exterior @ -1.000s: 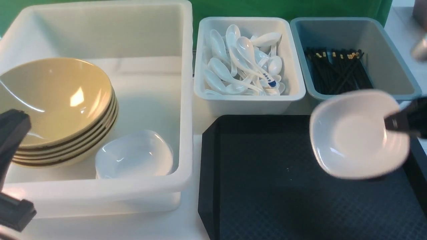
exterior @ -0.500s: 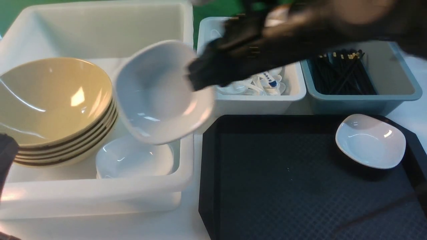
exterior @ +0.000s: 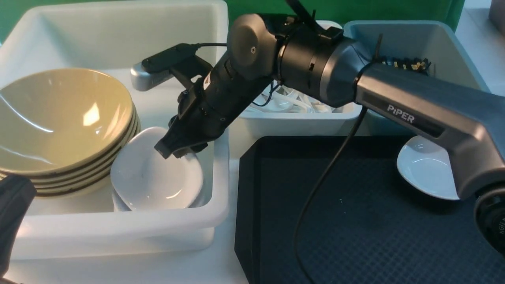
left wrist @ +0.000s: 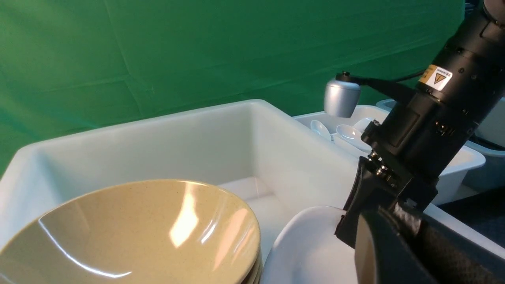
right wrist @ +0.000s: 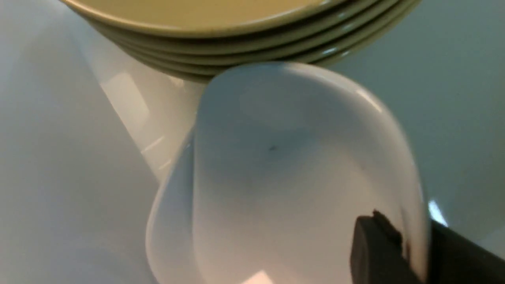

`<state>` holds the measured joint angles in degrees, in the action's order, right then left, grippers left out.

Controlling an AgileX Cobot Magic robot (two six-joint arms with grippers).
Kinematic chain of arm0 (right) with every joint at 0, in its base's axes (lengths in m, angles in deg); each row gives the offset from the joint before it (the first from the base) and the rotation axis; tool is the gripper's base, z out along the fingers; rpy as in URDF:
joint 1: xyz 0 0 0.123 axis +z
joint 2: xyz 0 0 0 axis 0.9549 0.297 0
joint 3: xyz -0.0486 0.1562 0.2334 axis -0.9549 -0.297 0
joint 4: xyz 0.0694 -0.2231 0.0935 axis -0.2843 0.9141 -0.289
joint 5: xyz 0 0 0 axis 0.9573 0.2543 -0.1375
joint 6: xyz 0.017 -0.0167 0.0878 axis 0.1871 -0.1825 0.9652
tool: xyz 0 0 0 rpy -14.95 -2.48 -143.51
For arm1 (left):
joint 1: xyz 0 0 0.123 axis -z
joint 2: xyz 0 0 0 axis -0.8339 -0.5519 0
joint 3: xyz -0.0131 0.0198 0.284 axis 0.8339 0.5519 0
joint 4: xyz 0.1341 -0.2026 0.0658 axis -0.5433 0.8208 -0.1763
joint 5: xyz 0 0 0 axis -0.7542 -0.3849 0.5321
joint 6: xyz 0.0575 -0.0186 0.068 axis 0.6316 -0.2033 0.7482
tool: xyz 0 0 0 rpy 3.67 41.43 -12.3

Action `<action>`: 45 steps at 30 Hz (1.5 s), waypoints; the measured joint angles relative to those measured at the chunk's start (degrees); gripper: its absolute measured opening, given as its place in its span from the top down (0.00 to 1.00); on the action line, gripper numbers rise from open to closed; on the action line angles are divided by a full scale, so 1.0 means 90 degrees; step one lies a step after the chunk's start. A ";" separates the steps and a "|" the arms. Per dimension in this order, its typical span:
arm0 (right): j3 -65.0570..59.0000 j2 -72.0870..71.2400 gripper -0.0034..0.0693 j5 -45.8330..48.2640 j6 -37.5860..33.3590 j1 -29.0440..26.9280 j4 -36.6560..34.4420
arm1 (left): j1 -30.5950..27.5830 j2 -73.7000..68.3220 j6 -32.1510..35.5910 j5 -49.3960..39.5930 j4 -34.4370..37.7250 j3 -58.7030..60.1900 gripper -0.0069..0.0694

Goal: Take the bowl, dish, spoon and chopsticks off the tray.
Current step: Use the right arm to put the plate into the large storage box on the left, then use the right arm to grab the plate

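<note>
Setting the dish (exterior: 154,177) down is the step in hand, and it looks nearly finished. The dish lies tilted inside the white tub (exterior: 221,197), resting on the lower dish (right wrist: 169,221) and close against the stack (exterior: 79,185) topped by the bowl (exterior: 63,118). The right gripper (exterior: 172,152) reaches across from the side of the tray (exterior: 355,236) and straddles the dish's rim on the side away from the stack, one finger inside and one outside. Whether the jaws pinch the rim or have just slackened cannot be told from these views. To do this well, the jaws should part fully before the arm moves, so that neither pad drags the rim. The gripper should then rise along its own line until clear of the rim and the tub wall, and only afterwards swing back. A sideways pull would likely tip the dish off its perch or knock it against the stack. The left gripper (exterior: 15,197) is held raised at the tub's near corner, closed, with nothing seen in it. A second dish (exterior: 424,169) lies at the tray's far right, partly hidden by the arm, and looks like the next pick. The chopsticks (exterior: 406,63) lie in the blue-grey tub (exterior: 453,47).
</note>
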<state>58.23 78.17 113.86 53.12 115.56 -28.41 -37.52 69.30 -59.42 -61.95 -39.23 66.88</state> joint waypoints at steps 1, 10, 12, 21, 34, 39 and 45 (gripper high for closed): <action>0.0022 0.0000 0.63 0.0034 0.0005 0.0000 0.0013 | 0.0000 0.0000 0.0000 0.0016 0.0000 0.0006 0.92; 0.0055 -0.0805 0.36 0.0434 0.0735 -0.0006 0.1577 | 0.0000 0.0000 0.0000 0.0102 -0.0034 0.0062 0.92; 0.0061 -0.1202 0.38 0.0608 0.1018 -0.0028 0.2291 | 0.0000 0.0000 0.0000 0.0102 -0.0040 0.0062 0.92; -0.1763 -0.3401 0.62 0.0784 0.1524 -0.0890 0.3415 | 0.0000 0.0000 0.0000 0.0108 -0.0106 0.0062 0.92; -0.7127 -0.4358 0.91 -0.1677 0.1632 -0.3870 0.2832 | 0.0000 0.0000 -0.0005 0.0476 -0.0163 0.0190 0.92; -0.7215 -0.3521 0.91 -0.2769 0.1632 -0.3903 0.2732 | 0.0000 0.0000 -0.0018 0.0751 -0.0182 0.0380 0.92; -0.6923 -0.2874 0.91 -0.2462 0.1401 -0.3785 0.2057 | 0.0000 0.0000 -0.0018 0.0792 -0.0182 0.0385 0.92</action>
<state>-4.08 52.30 91.70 65.73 81.50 -9.90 -37.52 69.30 -59.58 -54.82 -40.86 70.34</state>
